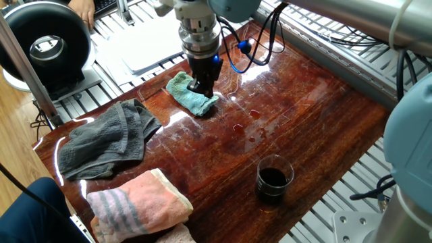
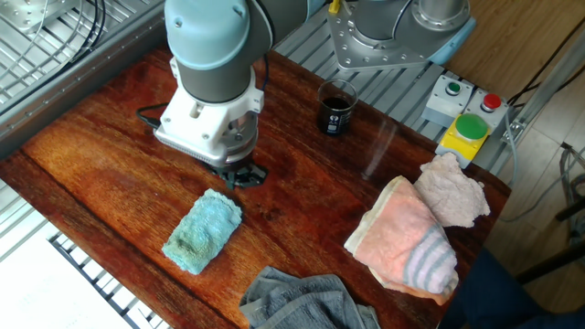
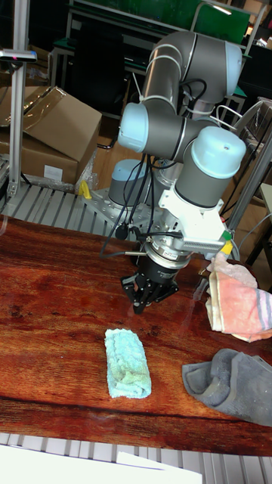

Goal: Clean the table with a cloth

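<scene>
Just above the cloth [image 3: 127, 364] at mid-frame, the gripper [image 3: 143, 304] hovers with fingers slightly spread, holding nothing, the table [image 2: 110, 137] open toward its upper-left edge.

You see the small teal-green terry cloth [image 2: 203, 230] lying folded and flat on the glossy reddish-brown wood-grain table [image 2: 101, 164], near one long edge.

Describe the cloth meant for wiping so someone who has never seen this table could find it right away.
Start from the reddish-brown wooden table and find the robot's gripper above its middle. Just beside it lies the cloth, flat on the wood. It is the only teal-green one, smaller than the dark grey towel and the pink striped towel.
</scene>
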Controlling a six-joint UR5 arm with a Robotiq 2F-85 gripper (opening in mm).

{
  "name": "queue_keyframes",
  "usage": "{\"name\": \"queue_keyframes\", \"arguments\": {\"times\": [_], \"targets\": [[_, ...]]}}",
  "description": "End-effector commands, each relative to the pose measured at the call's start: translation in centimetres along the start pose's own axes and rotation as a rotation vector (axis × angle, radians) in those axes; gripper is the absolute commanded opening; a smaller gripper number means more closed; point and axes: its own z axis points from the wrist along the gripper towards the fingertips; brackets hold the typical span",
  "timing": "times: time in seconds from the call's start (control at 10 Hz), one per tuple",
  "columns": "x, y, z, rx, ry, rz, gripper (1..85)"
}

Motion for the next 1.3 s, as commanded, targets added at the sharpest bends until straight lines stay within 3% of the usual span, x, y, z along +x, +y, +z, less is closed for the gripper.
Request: {"name": "queue_keyframes", "arguments": {"times": [0.0, 0.1, 1.0, 1.1, 1.2], "targets": [[-0.2, 0.1, -0.2, -0.005, -0.008, -0.018, 29.7], [-0.8, -0.9, -0.2, 0.026, -0.028, -0.002, 1.3], [-0.8, -0.8, -0.7, 0.024, -0.015, 0.015, 1.3], [0.0, -1.5, -4.3, 0.039, 0.082, 0.011, 1.3], [0.1, -1.0, -7.1, 0.014, 0.132, 0.016, 1.3]]}}
